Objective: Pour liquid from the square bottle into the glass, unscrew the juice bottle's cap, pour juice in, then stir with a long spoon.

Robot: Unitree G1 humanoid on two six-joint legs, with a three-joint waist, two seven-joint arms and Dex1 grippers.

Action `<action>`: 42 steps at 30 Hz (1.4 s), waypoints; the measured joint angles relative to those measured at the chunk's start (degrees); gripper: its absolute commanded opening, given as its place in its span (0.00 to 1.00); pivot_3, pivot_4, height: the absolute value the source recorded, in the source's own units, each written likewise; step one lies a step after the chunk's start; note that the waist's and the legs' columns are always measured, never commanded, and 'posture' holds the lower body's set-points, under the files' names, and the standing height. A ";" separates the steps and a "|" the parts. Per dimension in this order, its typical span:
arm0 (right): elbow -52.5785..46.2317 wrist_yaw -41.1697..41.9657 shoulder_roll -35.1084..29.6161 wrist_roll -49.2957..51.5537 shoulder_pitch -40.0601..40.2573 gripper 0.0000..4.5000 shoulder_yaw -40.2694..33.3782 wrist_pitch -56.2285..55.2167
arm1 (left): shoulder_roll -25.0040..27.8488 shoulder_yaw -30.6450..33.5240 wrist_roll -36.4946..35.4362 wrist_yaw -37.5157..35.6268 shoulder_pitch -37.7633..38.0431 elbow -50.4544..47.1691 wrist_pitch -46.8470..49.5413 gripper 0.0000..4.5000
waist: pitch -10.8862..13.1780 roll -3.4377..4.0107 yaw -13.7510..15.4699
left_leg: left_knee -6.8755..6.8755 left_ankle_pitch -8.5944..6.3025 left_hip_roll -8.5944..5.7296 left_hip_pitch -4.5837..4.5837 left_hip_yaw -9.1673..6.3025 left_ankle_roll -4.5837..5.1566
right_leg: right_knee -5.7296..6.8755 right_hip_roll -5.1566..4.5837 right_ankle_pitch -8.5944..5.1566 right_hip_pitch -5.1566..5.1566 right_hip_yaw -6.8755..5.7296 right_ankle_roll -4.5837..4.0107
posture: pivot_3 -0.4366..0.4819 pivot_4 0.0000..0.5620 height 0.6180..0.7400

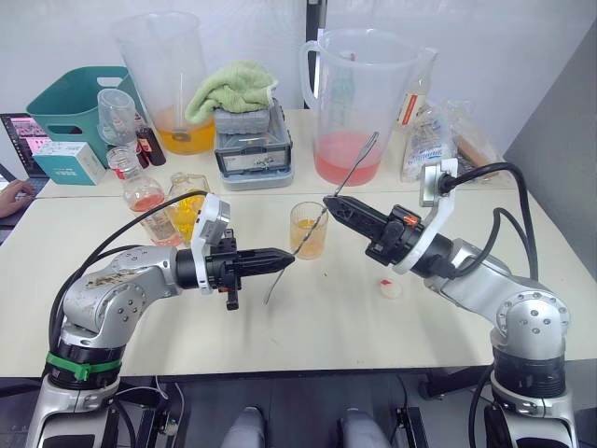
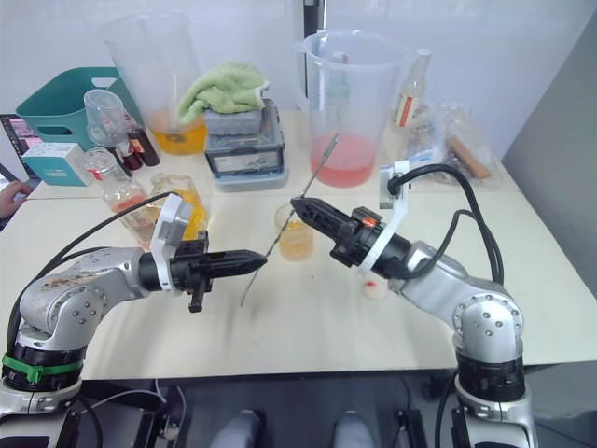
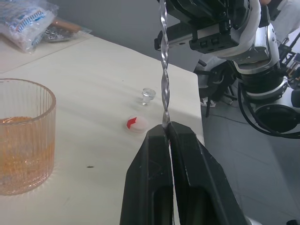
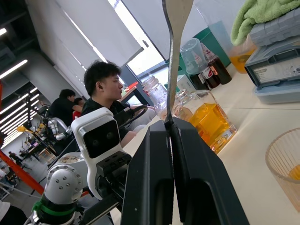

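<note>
Long spoon (image 1: 322, 217): centre of the left eye view, held aslant above the table (image 1: 317, 327), fork end up toward the pink pitcher (image 1: 356, 107), lower end low and left of centre. Twisted stem visible in the left wrist view.

Left gripper (image 1: 287, 259): left of centre, fingers pressed together on the lower part of the spoon's stem.

Right gripper (image 1: 329, 202): just right of centre, fingers clamped on the stem higher up, directly above the glass.

Glass (image 1: 309, 230): centre of the frame, upright on the table, orange liquid filling its lower part. The spoon crosses in front of it; whether the stem touches it cannot be told.

Square bottle (image 1: 187, 207): left of centre, upright on the table, yellow-orange liquid inside, behind the left arm.

Juice bottle (image 1: 140, 196): just left of the square bottle, upright, pink-red liquid in its lower part, neck open.

Cap (image 1: 390, 288): lower right of centre, lying on the table under the right arm, white with a red mark.

Small clear stopper (image 3: 148, 95): on the table near the cap.

Background, upper frame: pitcher of orange liquid (image 1: 171, 82), green towel (image 1: 233, 86) on a grey case (image 1: 252, 145), teal bin (image 1: 79, 107).
</note>
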 measured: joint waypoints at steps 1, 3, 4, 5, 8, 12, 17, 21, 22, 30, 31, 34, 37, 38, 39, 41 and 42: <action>0.03 0.03 0.00 -0.31 -0.12 0.00 -0.01 -0.03 | -0.01 0.02 -0.26 0.18 -0.16 0.04 0.34 0.07 | 0.00 0.00 0.00 | 0.00 0.00 0.00 0.00 0.00 0.00 | 0.00 0.00 0.00 0.00 0.00 0.00 | 0.48 0.27 1.00; 0.08 0.30 -0.02 -0.85 -0.32 0.00 0.11 0.00 | -0.32 0.39 -2.10 0.97 -0.79 0.56 2.10 0.21 | 0.00 0.00 -0.01 | 0.00 0.00 0.00 0.00 0.00 0.00 | 0.00 0.00 0.00 0.00 0.00 0.00 | 0.48 0.27 1.00; 0.16 0.33 -0.03 -0.94 -0.32 0.00 0.16 0.02 | -0.54 0.57 -2.43 1.09 -1.19 0.67 2.38 0.29 | 0.00 0.00 -0.01 | 0.00 0.00 0.00 -0.01 0.00 0.00 | 0.00 0.00 0.00 0.00 0.00 0.00 | 0.48 0.27 1.00; 0.21 0.43 -0.03 -1.03 -0.32 0.00 0.18 0.02 | -0.53 0.68 -2.48 1.25 -1.45 0.67 2.34 0.36 | 0.00 0.00 -0.01 | 0.01 0.00 0.00 -0.01 0.00 0.00 | 0.00 0.00 0.00 -0.01 0.00 0.00 | 0.48 0.27 1.00; 0.22 0.65 -0.19 -1.55 -0.32 0.00 0.18 0.02 | -0.51 0.92 -2.32 1.35 -1.43 0.67 2.06 0.59 | 0.00 0.00 -0.01 | 0.00 0.00 0.00 -0.01 0.01 0.00 | 0.00 0.00 0.00 -0.02 0.01 0.00 | 0.48 0.27 1.00; 0.34 1.09 -0.61 -2.94 -0.45 0.00 0.05 -0.01 | 1.57 1.85 -1.44 0.56 0.92 0.69 0.41 0.88 | 0.00 0.00 -0.21 | -0.04 0.00 0.00 -0.01 0.02 0.00 | 0.02 0.00 0.00 -0.08 0.03 0.00 | 0.48 0.27 1.00; 2.84 2.36 -2.15 -3.60 -5.84 0.00 -2.03 -0.51 | 3.82 2.28 5.30 0.48 4.37 2.41 -6.60 1.00 | 0.03 0.04 0.01 | -0.06 0.00 0.00 -0.04 0.04 0.00 | 0.01 0.00 0.00 -0.12 0.05 -0.01 | 0.48 0.27 1.00; 5.75 3.45 -3.22 -4.40 -12.79 0.00 -2.89 -0.63 | 3.40 2.50 9.98 1.95 5.02 3.93 -12.56 1.00 | 0.04 0.06 0.27 | -0.02 0.00 -0.02 -0.11 0.05 0.00 | 0.01 0.00 0.00 -0.18 0.07 -0.01 | 0.48 0.27 1.00; 7.46 3.68 -3.64 -5.50 -16.52 0.00 -3.11 -0.68 | 3.27 2.48 11.39 2.18 5.08 4.18 -14.11 1.00 | 0.04 0.07 0.26 | -0.04 0.00 -0.01 -0.12 0.05 0.00 | 0.02 0.00 0.00 -0.22 0.07 -0.01 | 0.48 0.27 1.00; 15.26 11.16 -4.16 -23.31 -25.40 0.00 2.27 -3.70 | 2.20 2.55 13.72 3.01 6.84 4.04 -18.19 1.00 | 0.04 0.07 -0.08 | -0.09 0.00 0.00 -0.16 0.06 0.00 | 0.06 0.00 0.00 -0.34 0.08 -0.02 | 0.48 0.27 1.00; 16.34 12.56 -4.20 -26.35 -25.72 0.00 3.58 -4.24 | 2.09 2.55 13.77 3.08 7.49 4.02 -18.34 1.00 | 0.04 0.07 -0.12 | -0.09 0.00 0.00 -0.16 0.06 0.00 | 0.10 0.00 0.00 -0.38 0.08 -0.02 | 0.48 0.27 1.00; 18.23 16.35 -4.04 -32.51 -25.84 0.00 6.61 -5.42 | 1.96 2.58 13.87 3.31 7.90 3.87 -18.63 1.00 | 0.04 0.07 -0.14 | -0.08 0.00 0.00 -0.22 0.06 0.00 | 0.13 0.00 0.00 -0.46 0.08 -0.02 | 0.48 0.27 1.00; 19.55 19.83 -3.10 -37.30 -25.83 0.00 8.60 -6.54 | 1.96 2.68 13.90 3.59 8.32 3.38 -18.96 1.00 | 0.04 0.07 -0.18 | -0.08 0.00 0.00 -0.25 0.06 0.00 | 0.15 0.00 0.01 -0.50 0.08 -0.02 | 0.48 0.27 1.00; 20.05 20.84 -2.83 -38.43 -25.83 0.00 8.97 -6.86 | 1.96 2.70 13.96 3.77 8.58 3.35 -18.96 1.00 | 0.04 0.07 -0.18 | -0.08 0.01 0.00 -0.25 0.06 0.00 | 0.15 0.00 0.01 -0.51 0.08 -0.02 | 0.48 0.27 1.00; 20.50 21.59 -2.41 -39.40 -25.84 0.00 9.15 -6.90 | 1.96 2.71 14.01 3.92 8.83 3.34 -18.96 1.00 | 0.04 0.07 -0.19 | -0.08 0.01 0.00 -0.25 0.06 -0.01 | 0.16 0.00 0.01 -0.51 0.08 -0.02 | 0.48 0.27 1.00; 21.72 23.27 -0.93 -40.88 -25.89 0.00 9.40 -6.97 | 1.96 2.74 14.11 4.22 8.97 3.34 -18.97 1.00 | 0.04 0.07 -0.19 | -0.08 0.01 0.00 -0.25 0.06 -0.01 | 0.17 0.00 0.01 -0.52 0.08 -0.02 | 0.48 0.27 1.00; 22.56 23.94 -0.13 -41.66 -25.94 0.00 9.92 -7.01 | 1.97 2.77 14.18 4.28 8.95 3.33 -19.04 1.00 | 0.04 0.07 -0.20 | -0.08 0.01 0.00 -0.25 0.06 -0.01 | 0.17 0.00 0.01 -0.52 0.08 -0.02 | 0.48 0.27 1.00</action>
